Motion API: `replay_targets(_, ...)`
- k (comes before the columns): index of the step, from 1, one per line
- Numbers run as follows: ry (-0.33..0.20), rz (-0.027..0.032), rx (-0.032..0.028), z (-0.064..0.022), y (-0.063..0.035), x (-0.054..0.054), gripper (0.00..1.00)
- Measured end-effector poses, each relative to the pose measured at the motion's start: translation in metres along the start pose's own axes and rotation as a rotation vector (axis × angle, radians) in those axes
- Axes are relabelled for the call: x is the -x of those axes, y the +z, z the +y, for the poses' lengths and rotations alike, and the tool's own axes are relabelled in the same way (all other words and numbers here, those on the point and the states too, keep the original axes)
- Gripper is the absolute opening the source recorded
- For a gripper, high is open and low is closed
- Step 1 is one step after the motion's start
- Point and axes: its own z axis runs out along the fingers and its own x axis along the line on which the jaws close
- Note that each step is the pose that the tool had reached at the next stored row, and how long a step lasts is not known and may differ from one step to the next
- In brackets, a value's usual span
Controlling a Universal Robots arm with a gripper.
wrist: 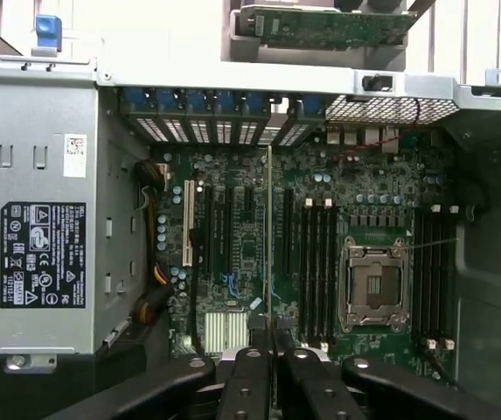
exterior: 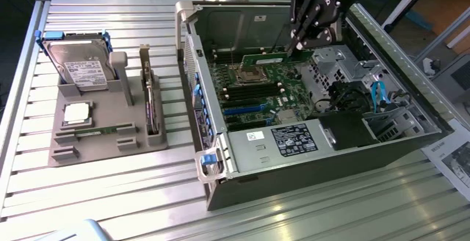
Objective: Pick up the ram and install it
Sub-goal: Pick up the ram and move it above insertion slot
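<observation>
The gripper (exterior: 300, 47) (wrist: 270, 337) is closed on the ram (exterior: 268, 58) (wrist: 270, 227), its black fingers (wrist: 252, 350) pinching one end of the thin green stick. In the exterior view the ram reaches out from the fingers toward that view's left, held long-side level inside the open computer case (exterior: 316, 169). It hangs above the motherboard (exterior: 294, 95) (wrist: 250, 254), to one side of the processor socket (exterior: 248, 76) (wrist: 374, 282).

In the wrist view the stick shows edge-on as a thin line running away from the fingers across the board. It runs parallel to the black memory slots (exterior: 253, 92) (wrist: 316, 262) that lie between it and the socket. Whether its lower edge touches any slot cannot be told.

Around the hand, the case's upright far wall (exterior: 228, 23) stands well apart from the ram, beyond the socket. The metal drive cage (exterior: 334, 59) sits just beside the fingers on the exterior view's right. The power supply (exterior: 294, 139) (wrist: 45, 254) closes off the near end of the board, well apart from the stick. The space above the slots and socket is open.

Outside the case, on the exterior view's left, a grey holder (exterior: 110, 120) carries a hard drive (exterior: 81, 65), a square silver chip (exterior: 77, 113) and an upright expansion card (exterior: 151, 109).
</observation>
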Motion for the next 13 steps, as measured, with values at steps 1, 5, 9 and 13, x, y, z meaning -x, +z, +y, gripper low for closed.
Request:
replay_targets(1, 0.0, 0.0, 0.0, -0.0003, 0.0004, 0.003, 0.13)
replay_targets(5, 0.0, 0.0, 0.0, -0.0026, 0.0018, 0.013, 0.13)
replay_targets(9, 0.0, 0.0, -0.0002, -0.0047, 0.0032, 0.025, 0.13)
replay_targets(13, 0.0, -0.0003, -0.0005, -0.0065, 0.0046, 0.036, 0.13)
